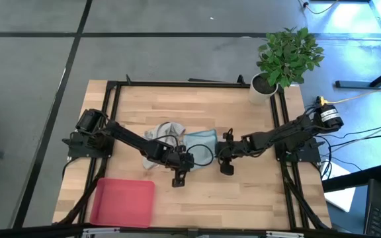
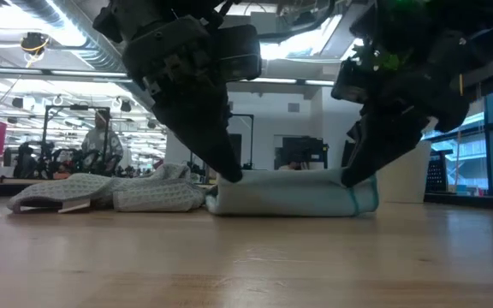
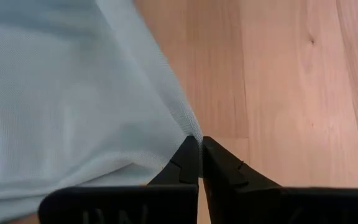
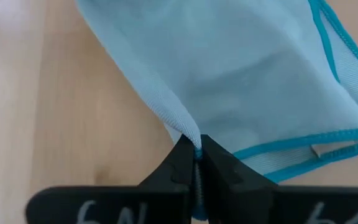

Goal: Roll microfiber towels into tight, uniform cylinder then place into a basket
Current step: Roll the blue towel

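Presently, the pale blue-teal towel [image 1: 200, 140] is found lying folded on the wooden surface [image 1: 243, 198] near its centre, with each near corner pinched. The left end effector [image 3: 194, 146] is clenched on one corner of the fabric, and the right end effector [image 4: 194, 149] is clenched on the other, at the teal-stitched hem. The grey towel [image 2: 101, 192] is seen crumpled just beside the blue-teal one, touching it on the left arm's side. The basket [image 1: 123, 201] stands well apart, at the near left corner of the surface.

Risks are assessed as follows:
- Only a thin sliver of cloth is held at each tip (a shallow bite), so a corner could be lost if either arm pulls ahead of the other.
- An uneven roll, tapered rather than cylindrical, could result if the two arms are not advanced together.
- The grey towel could be caught and dragged into the roll, since it lies against the working piece.
- A loose roll could come undone during carriage to the distant basket.
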`<state>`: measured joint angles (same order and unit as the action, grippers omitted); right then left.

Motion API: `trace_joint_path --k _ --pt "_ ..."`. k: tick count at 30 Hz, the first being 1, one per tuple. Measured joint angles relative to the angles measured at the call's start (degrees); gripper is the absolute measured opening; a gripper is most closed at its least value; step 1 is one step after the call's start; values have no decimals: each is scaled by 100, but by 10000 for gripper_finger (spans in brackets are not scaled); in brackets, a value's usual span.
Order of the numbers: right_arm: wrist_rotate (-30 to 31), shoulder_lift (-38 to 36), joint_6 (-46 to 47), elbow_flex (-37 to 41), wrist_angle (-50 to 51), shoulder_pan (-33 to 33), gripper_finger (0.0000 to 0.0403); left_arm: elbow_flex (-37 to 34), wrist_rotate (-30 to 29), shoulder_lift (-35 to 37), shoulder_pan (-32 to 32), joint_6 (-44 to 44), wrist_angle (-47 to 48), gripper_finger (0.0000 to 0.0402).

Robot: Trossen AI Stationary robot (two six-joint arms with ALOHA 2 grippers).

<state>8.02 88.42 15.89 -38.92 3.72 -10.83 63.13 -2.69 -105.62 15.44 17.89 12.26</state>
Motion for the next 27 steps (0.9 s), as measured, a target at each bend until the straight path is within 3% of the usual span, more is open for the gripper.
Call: trace_joint_path --k 21,27 --pt "-379 699 -434 -17 -347 431 15 -9 -187 58 4 0 145 0" --pt "-381 702 -423 -11 -333 433 15 -7 -385 108 -176 516 185 0"
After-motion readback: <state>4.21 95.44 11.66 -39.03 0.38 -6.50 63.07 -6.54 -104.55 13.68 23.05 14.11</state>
